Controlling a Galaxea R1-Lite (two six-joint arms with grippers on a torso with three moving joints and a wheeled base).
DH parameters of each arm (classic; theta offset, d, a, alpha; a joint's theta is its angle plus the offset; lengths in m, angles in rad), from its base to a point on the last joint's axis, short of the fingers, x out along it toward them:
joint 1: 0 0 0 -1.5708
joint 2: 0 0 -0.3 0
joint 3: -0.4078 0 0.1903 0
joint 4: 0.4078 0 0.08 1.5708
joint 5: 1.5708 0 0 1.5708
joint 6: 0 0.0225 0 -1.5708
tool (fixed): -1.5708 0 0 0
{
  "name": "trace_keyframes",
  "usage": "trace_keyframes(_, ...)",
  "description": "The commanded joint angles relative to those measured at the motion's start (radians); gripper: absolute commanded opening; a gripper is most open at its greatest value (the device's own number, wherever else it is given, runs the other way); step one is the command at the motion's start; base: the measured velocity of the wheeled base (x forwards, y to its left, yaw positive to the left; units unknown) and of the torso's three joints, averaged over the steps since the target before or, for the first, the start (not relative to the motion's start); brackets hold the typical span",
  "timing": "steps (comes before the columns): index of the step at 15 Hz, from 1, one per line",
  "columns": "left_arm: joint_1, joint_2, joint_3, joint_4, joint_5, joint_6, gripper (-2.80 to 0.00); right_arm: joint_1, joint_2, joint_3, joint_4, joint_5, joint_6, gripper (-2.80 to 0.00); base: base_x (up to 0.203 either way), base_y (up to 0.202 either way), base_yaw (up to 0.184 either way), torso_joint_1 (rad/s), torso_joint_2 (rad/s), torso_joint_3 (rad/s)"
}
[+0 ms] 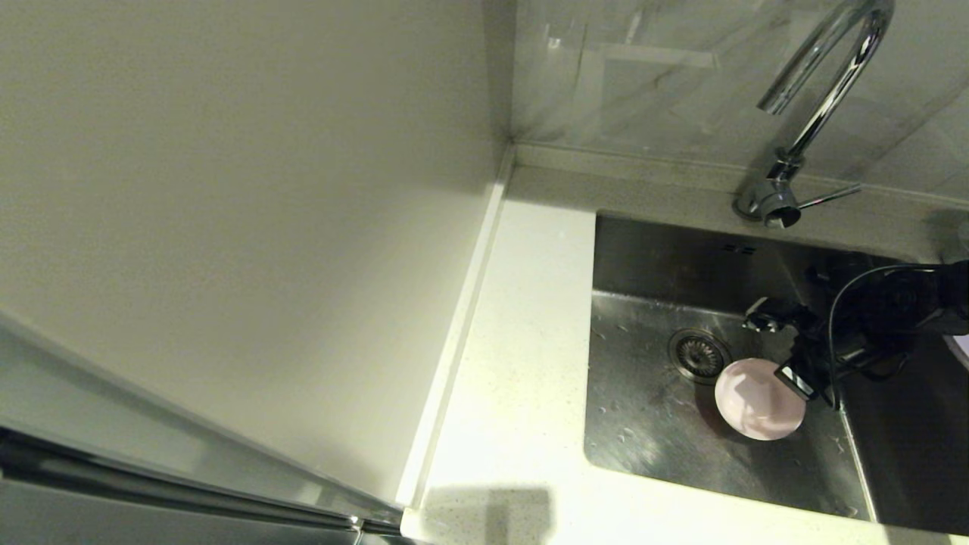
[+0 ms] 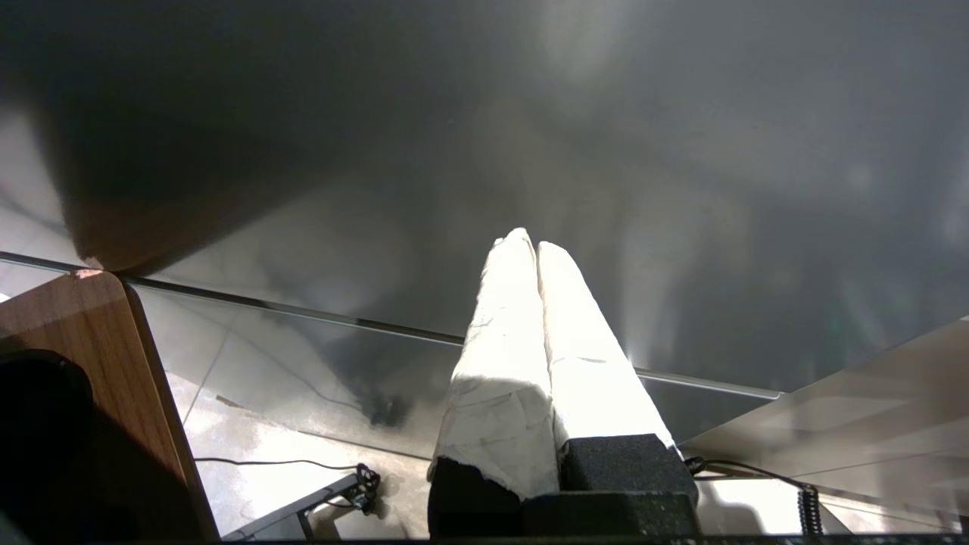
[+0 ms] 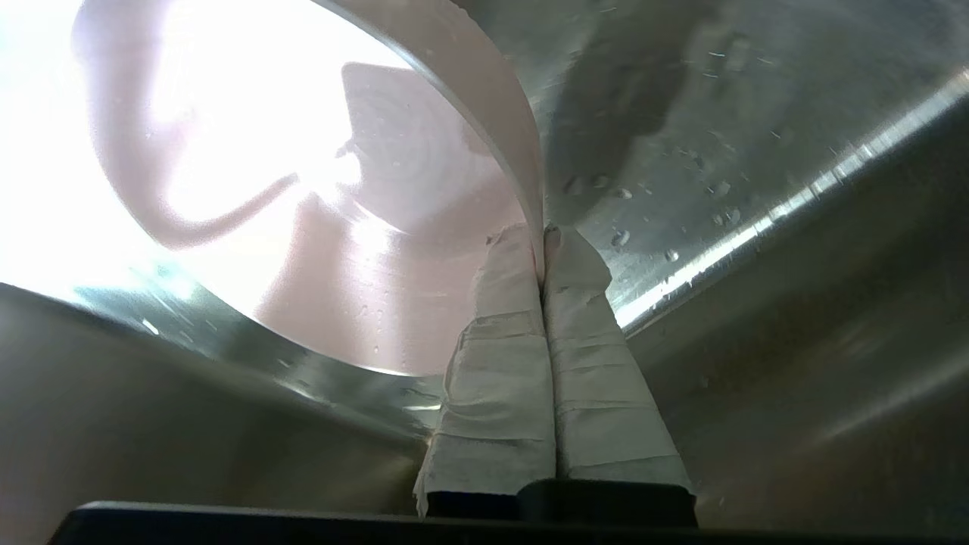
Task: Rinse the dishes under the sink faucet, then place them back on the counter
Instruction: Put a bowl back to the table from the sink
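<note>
A pale pink bowl (image 1: pixel 757 401) hangs tilted inside the steel sink (image 1: pixel 651 424), just right of the drain strainer (image 1: pixel 696 354). My right gripper (image 1: pixel 791 378) reaches in from the right and is shut on the bowl's rim. In the right wrist view the thin rim runs down between the taped fingertips of the gripper (image 3: pixel 543 231), and the bowl's wet inside (image 3: pixel 303 189) faces the camera. The chrome faucet (image 1: pixel 825 91) arches over the sink's back edge, with no water showing at its spout. My left gripper (image 2: pixel 536 244) is shut on nothing and parked away from the sink.
The white counter (image 1: pixel 522 341) runs along the sink's left side, with a raised strip against a plain wall panel. Water drops lie on the sink floor. The faucet's thin lever (image 1: pixel 829 198) points right. A pale lavender sliver (image 1: pixel 960 348) shows at the right edge.
</note>
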Motion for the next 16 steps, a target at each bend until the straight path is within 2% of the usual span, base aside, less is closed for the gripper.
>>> trace_keyframes(1,0.0,0.0,0.003,0.001,0.0,-0.001,-2.8,-0.001,-0.05,-0.008,-0.001,-0.002,0.096,-2.8,0.0,0.0,0.0,0.0,0.0,0.0)
trace_keyframes(6,0.0,0.0,0.003,0.0,0.0,-0.001,-2.8,-0.01,-0.111,-0.071,-0.004,-0.016,0.227,-2.8,0.0,0.0,0.0,0.0,0.0,0.0)
trace_keyframes(8,0.0,0.0,0.003,-0.001,0.0,-0.001,-2.8,-0.012,-0.168,-0.081,-0.007,-0.023,0.253,-2.8,0.0,0.0,0.0,0.0,0.0,0.0)
trace_keyframes(10,0.0,0.0,0.003,-0.001,0.0,-0.001,-2.8,-0.028,-0.253,-0.035,-0.058,-0.023,0.257,-2.8,0.0,0.0,0.0,0.0,0.0,0.0)
trace_keyframes(12,0.0,0.0,0.003,0.001,0.0,-0.001,-2.8,-0.037,-0.345,0.052,-0.165,-0.022,0.259,-2.8,0.0,0.0,0.0,0.0,0.0,0.0)
trace_keyframes(16,-0.001,0.0,0.003,0.0,0.0,-0.001,-2.8,-0.045,-0.514,0.172,-0.53,-0.024,0.255,-2.8,0.0,0.0,0.0,0.0,0.0,0.0)
